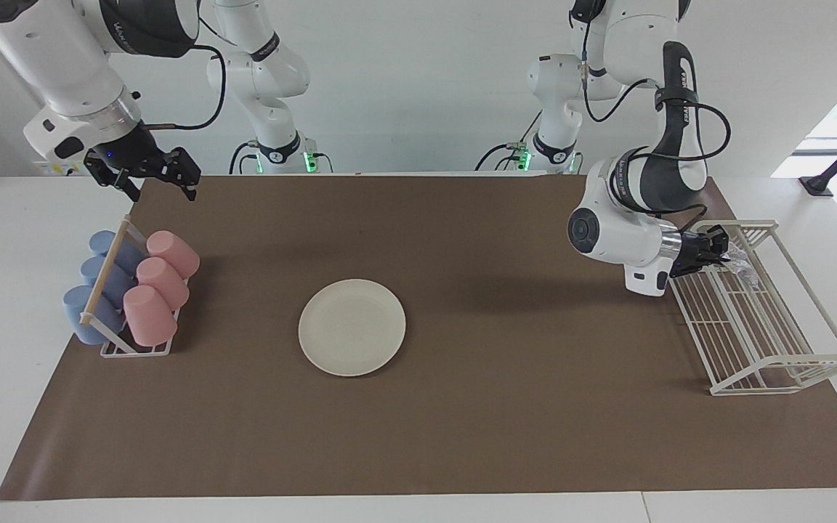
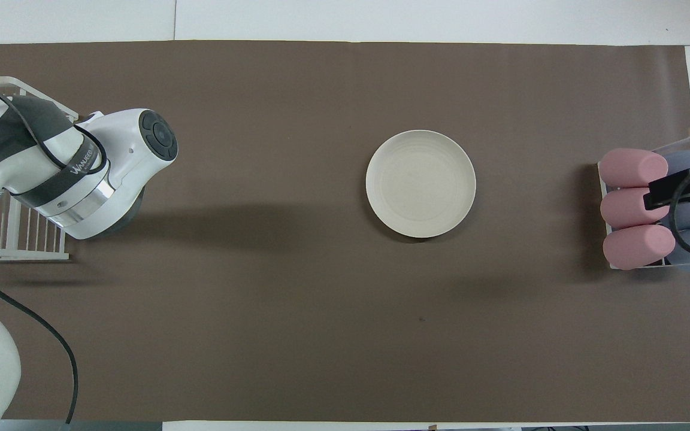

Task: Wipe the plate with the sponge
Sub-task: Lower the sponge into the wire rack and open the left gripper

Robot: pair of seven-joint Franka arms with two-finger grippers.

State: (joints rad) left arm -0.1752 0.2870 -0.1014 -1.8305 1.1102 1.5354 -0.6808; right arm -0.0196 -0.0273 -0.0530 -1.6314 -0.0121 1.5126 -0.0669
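The cream-white plate [image 1: 352, 327] [image 2: 420, 183] lies bare in the middle of the brown mat. My left gripper [image 1: 718, 248] points sideways over the end of the white wire rack [image 1: 789, 363] nearer to the robots. It is shut on the silvery, glittery sponge [image 1: 742, 263], which hangs from its fingertips inside the rack's frame. In the overhead view the left arm's wrist [image 2: 111, 170] hides both that gripper and the sponge. My right gripper [image 1: 160, 187] hangs open and holds nothing, above the cup rack at the right arm's end.
A small rack of pink and blue cups [image 1: 131, 290] [image 2: 638, 209] lying on their sides stands at the right arm's end. The wire rack [image 2: 15, 239] stands at the left arm's end. Brown mat [image 1: 462, 436] surrounds the plate.
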